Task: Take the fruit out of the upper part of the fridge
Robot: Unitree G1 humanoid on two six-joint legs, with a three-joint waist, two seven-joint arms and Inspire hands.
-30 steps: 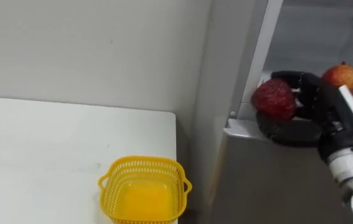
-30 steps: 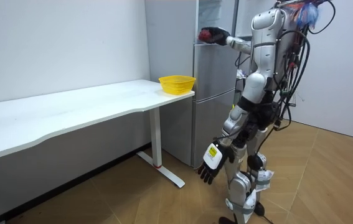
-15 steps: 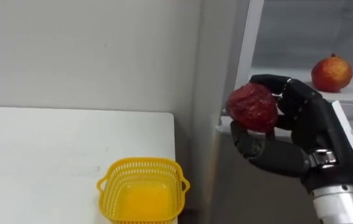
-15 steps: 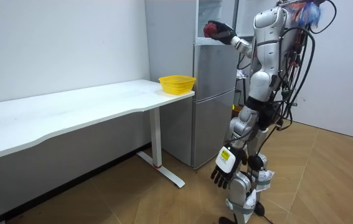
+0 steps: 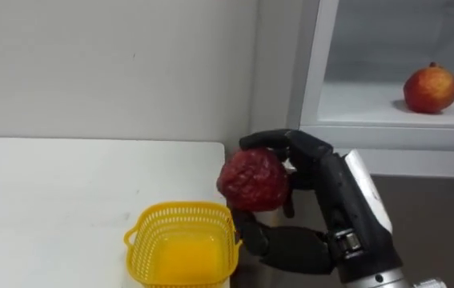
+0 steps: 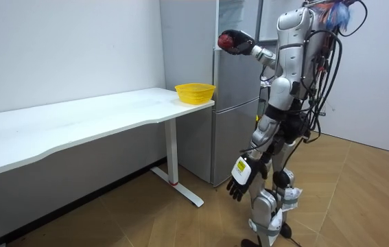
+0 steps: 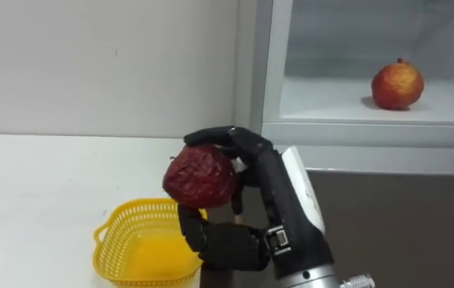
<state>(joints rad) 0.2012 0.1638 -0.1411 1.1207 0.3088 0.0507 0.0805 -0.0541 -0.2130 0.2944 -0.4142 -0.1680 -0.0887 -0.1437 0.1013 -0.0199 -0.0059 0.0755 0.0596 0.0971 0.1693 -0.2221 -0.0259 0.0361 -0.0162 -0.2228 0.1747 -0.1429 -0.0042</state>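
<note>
A dark red wrinkled fruit point(image 5: 252, 179) sits in my right hand point(image 5: 327, 210), whose fingers and thumb curl around it. The hand holds it in the air outside the upper fridge compartment point(image 5: 371, 104), just right of and above the yellow basket point(image 5: 182, 244) on the white table's point(image 5: 50, 184) corner. In the right eye view the fruit point(image 7: 200, 178), right hand point(image 7: 273, 204) and basket point(image 7: 142, 250) stand the same way. A second red-orange fruit point(image 5: 430, 88) rests on the fridge shelf. In the room view my left hand point(image 6: 239, 186) hangs low beside my leg, fingers relaxed.
The grey fridge point(image 6: 235, 103) stands right against the table's end, its upper door open. A bare wall runs behind the table. In the room view I stand upright in front of the fridge on a wooden floor.
My right hand has drawn the dark red fruit out of the fridge, leftward and down, to beside the basket. The left hand swung slightly by my leg.
</note>
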